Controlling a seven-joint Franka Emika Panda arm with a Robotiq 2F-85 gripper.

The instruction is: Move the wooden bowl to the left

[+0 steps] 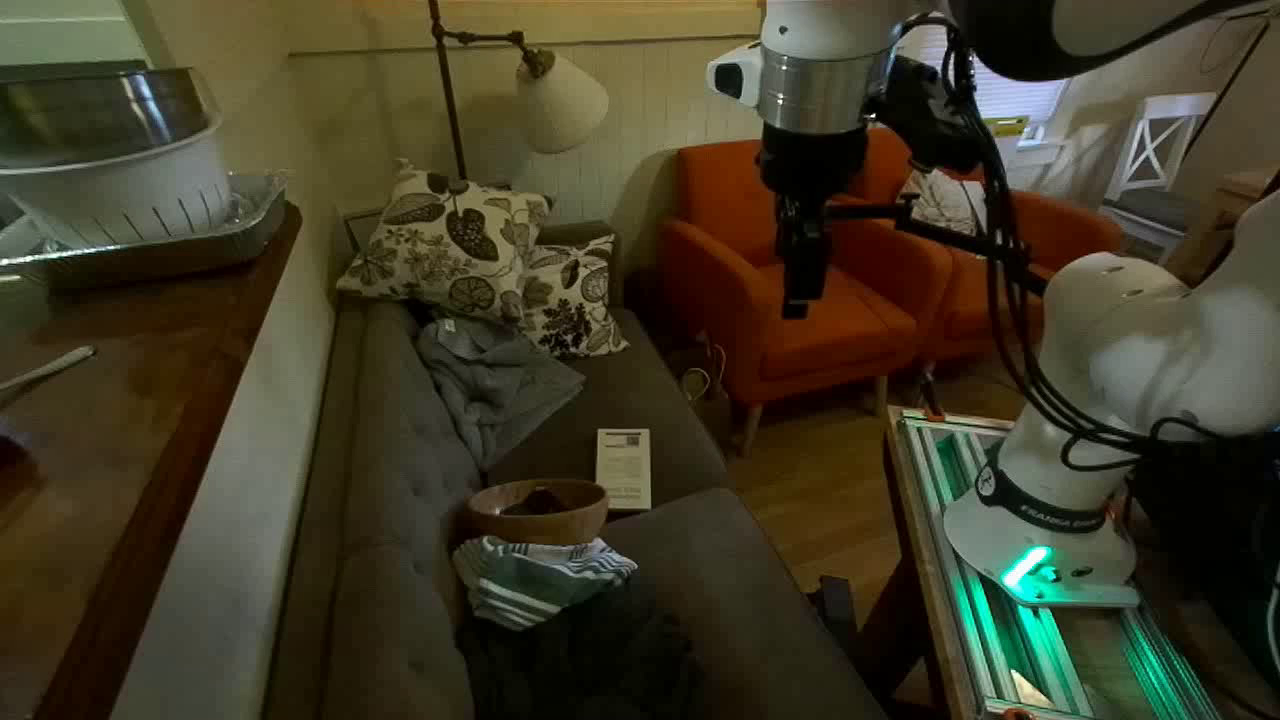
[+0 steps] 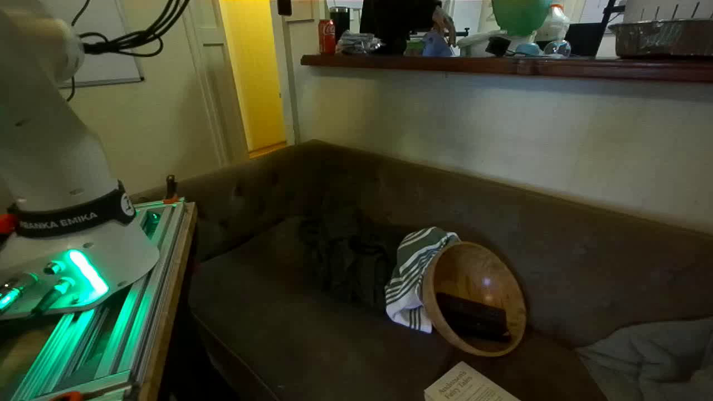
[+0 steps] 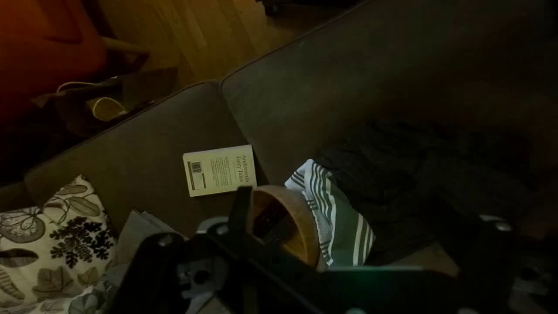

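The wooden bowl [image 1: 545,527] rests on the grey sofa seat near the backrest, beside a striped green and white towel [image 1: 545,582]. In an exterior view the bowl [image 2: 470,273] is tilted, its opening toward the camera, with a dark block-like object [image 2: 473,316] inside. My gripper [image 1: 797,305] hangs high above the sofa, fingers pointing down, well apart from the bowl. In the wrist view the gripper [image 3: 342,194] appears open and empty. One finger covers part of the bowl [image 3: 301,213]; the other finger is very dark.
A pale book [image 3: 220,171] lies on the seat beside the bowl. Dark cloth [image 2: 351,256] lies past the towel. A grey cloth [image 1: 490,375] and patterned pillows [image 1: 465,240] are at the sofa's far end. The backrest [image 1: 355,500] runs along the wall. An orange armchair [image 1: 830,325] stands beyond.
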